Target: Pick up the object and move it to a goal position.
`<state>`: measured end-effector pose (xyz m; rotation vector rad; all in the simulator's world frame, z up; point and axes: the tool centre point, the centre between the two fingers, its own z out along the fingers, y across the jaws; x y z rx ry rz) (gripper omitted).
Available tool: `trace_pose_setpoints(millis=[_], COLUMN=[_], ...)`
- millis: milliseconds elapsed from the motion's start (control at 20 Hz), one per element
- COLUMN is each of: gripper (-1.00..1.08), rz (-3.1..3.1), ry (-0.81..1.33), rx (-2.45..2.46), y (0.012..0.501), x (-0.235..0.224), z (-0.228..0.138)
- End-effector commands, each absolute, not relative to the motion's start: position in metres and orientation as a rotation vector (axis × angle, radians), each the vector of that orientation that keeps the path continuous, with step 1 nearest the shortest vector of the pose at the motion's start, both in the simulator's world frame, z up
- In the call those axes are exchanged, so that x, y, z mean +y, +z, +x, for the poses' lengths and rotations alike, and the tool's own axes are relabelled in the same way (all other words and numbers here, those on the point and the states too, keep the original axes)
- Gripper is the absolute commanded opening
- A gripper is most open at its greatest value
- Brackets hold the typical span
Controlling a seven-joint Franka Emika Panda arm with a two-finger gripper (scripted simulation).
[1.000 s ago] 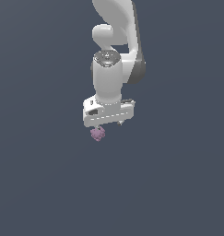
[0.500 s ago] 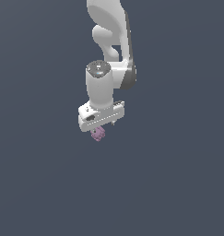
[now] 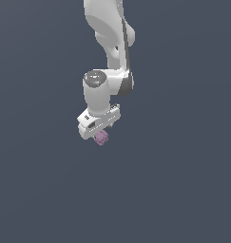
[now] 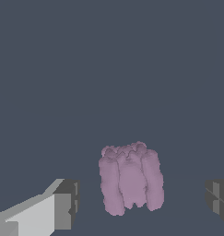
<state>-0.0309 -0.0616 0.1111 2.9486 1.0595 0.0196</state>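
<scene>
The object (image 3: 101, 138) is a tiny knobbly pale purple-pink blob just under the white hand of the arm. In the wrist view the object (image 4: 131, 179) stands between the two dark fingertips, with a gap on each side. My gripper (image 3: 100, 133) is open around it, and neither finger (image 4: 66, 203) touches it. In the wrist view the gripper (image 4: 142, 201) has its second fingertip (image 4: 218, 199) at the frame's edge. The object sits nearer to the middle than that fingertip's side.
A uniform dark grey-blue ground fills both views. The white arm (image 3: 110, 42) comes down from the top of the exterior view. Nothing else shows.
The hand has shifted toward the exterior view's left and slightly down, and the arm has turned. The object has stayed in the same place.
</scene>
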Motion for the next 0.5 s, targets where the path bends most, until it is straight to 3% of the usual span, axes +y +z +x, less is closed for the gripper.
trace_pose_setpoints(millis=[0,450], gripper=[1.00,1.00], rz=[2.926,2.878], ry=[0.014,0.001], rx=[1.127,1.258], y=[0.105,0.092], x=[-0.066,-0.074], z=[-0.035,-0.044])
